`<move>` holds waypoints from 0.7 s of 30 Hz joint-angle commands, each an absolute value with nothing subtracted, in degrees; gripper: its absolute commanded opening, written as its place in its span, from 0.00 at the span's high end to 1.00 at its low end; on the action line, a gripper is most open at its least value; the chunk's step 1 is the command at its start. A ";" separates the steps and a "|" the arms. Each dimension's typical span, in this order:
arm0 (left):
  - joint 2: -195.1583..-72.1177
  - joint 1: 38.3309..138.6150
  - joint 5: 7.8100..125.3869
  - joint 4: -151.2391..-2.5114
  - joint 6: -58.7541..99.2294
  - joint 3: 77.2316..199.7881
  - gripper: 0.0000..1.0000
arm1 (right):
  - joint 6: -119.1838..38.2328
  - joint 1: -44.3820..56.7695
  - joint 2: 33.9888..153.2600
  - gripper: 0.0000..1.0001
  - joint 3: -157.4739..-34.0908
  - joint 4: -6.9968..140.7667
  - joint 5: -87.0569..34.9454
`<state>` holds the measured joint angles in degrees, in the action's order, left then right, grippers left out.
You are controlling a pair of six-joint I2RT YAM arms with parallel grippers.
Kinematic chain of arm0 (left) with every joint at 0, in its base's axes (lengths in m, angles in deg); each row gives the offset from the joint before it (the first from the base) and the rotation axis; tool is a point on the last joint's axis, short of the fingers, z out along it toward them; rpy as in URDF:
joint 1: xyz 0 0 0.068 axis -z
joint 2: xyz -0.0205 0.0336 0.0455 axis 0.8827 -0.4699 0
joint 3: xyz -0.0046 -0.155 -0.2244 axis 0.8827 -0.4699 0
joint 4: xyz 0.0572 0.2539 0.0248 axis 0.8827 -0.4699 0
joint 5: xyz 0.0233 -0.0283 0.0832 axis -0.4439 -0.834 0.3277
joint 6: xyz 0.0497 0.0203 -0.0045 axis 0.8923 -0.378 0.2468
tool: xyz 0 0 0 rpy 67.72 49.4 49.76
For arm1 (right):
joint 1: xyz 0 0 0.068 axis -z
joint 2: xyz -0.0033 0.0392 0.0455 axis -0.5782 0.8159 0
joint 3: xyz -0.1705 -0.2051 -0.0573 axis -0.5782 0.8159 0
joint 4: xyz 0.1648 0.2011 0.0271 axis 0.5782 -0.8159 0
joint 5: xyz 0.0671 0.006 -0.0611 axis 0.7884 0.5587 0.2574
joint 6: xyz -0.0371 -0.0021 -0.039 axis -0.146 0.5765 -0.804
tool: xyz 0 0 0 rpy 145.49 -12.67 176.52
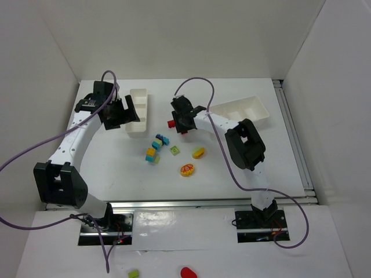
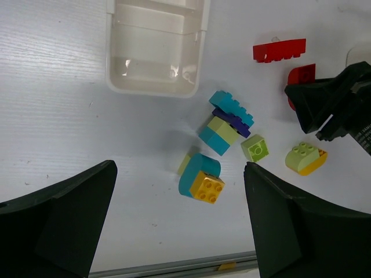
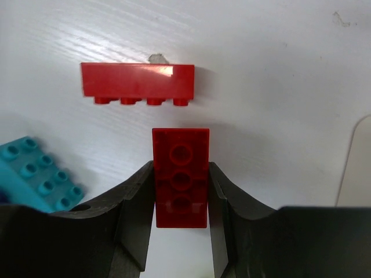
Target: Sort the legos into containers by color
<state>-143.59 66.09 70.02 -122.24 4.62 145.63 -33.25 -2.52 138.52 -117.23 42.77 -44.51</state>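
Observation:
My right gripper [image 3: 181,191] is shut on a red brick [image 3: 181,152], held underside up just above the table. A second red brick [image 3: 138,81] lies on its side just beyond it, also visible from above [image 1: 171,123]. My left gripper [image 2: 179,231] is open and empty, hovering above the near end of the left white tray [image 1: 139,113]. Below it lie a cyan and yellow stack [image 2: 202,176], a cyan, lime and blue stack [image 2: 229,119], a lime square brick [image 2: 255,147] and a lime and yellow brick [image 2: 305,157]. The right white tray [image 1: 243,110] stands at the back right.
A yellow piece with a red ring [image 1: 187,169] lies near the front of the table. A cyan brick [image 3: 35,174] sits left of my right fingers. A lime brick [image 1: 134,273] and a red piece [image 1: 188,272] lie off the table by the arm bases.

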 commanded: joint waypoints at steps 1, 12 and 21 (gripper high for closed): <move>-144.36 66.02 69.06 -123.00 5.10 148.86 0.00 | -31.66 -3.96 130.15 0.65 -116.74 41.91 -44.06; -143.49 65.06 81.09 -126.43 -3.32 150.09 0.00 | -31.47 -3.97 128.45 0.65 -123.58 40.32 -35.74; -138.66 60.22 79.87 -126.44 -7.37 147.73 0.00 | -30.24 -7.57 140.76 0.64 -138.35 46.64 -27.66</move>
<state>-142.57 61.18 79.18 -126.07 -4.56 147.55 -31.17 -6.83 137.73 -134.76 42.68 -33.62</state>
